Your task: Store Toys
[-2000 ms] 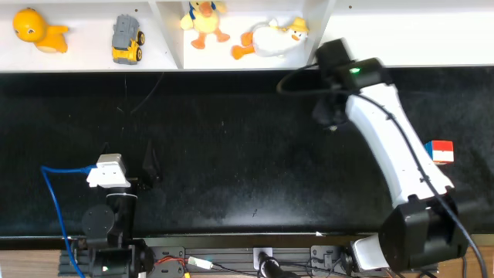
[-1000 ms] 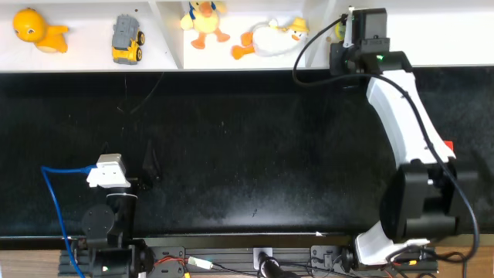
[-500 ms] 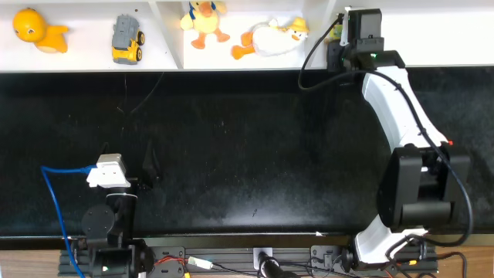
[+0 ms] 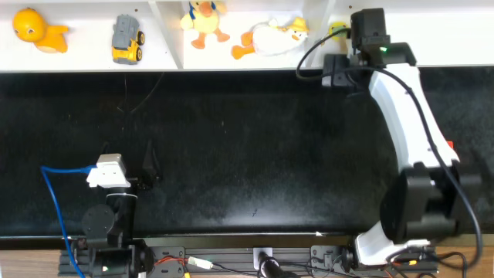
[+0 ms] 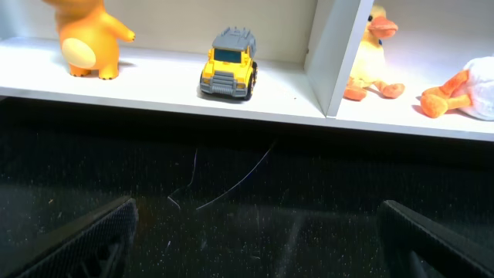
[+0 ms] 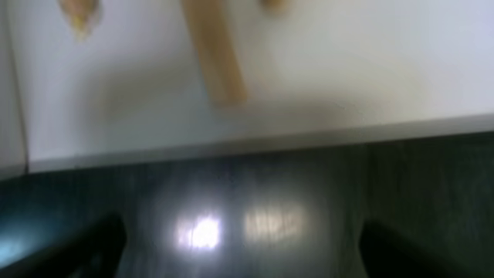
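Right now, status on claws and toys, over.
Left claw open, empty. Right claw open at shelf edge. Red toy on table, mostly hidden behind right arm.

The white-shelled right arm (image 4: 399, 100) has black joints, a green light (image 4: 380, 50) and seemingly a black cable (image 4: 309, 52).

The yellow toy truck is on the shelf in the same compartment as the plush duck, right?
No. The toy truck is on the shelf, but a divider separates it from the plush duck; it shares its compartment with the orange duck, as the left wrist view shows.

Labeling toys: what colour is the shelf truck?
Truck: yellow body, grey top; best in left wrist view.
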Robot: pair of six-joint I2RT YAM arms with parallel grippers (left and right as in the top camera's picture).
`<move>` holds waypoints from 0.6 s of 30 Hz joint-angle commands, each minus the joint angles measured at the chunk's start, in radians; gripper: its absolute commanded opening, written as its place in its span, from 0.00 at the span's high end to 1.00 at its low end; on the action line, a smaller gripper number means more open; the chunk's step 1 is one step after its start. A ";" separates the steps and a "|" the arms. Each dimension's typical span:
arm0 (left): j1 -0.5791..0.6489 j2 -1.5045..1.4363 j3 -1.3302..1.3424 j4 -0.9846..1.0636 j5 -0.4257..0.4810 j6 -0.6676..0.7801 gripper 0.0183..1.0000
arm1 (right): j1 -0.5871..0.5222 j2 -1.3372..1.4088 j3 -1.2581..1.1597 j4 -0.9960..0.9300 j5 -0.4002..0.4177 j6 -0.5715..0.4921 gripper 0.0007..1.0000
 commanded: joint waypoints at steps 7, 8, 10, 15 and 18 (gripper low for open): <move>-0.005 -0.012 -0.007 0.002 -0.009 -0.015 0.00 | -0.204 -0.330 0.065 -0.297 -0.043 0.661 0.00; -0.005 -0.012 -0.007 0.002 -0.009 -0.015 0.00 | -0.242 -0.345 0.065 -0.304 -0.078 0.660 0.00; -0.005 -0.012 -0.007 0.002 -0.009 -0.015 0.00 | -0.330 -0.368 0.065 -0.328 -0.135 0.638 0.00; -0.005 -0.012 -0.007 0.002 -0.009 -0.015 0.00 | -0.500 -0.363 0.048 -0.345 -0.084 0.603 0.00; -0.005 -0.012 -0.007 0.002 -0.009 -0.015 0.00 | -0.587 -0.339 0.013 -0.342 -0.081 0.649 0.00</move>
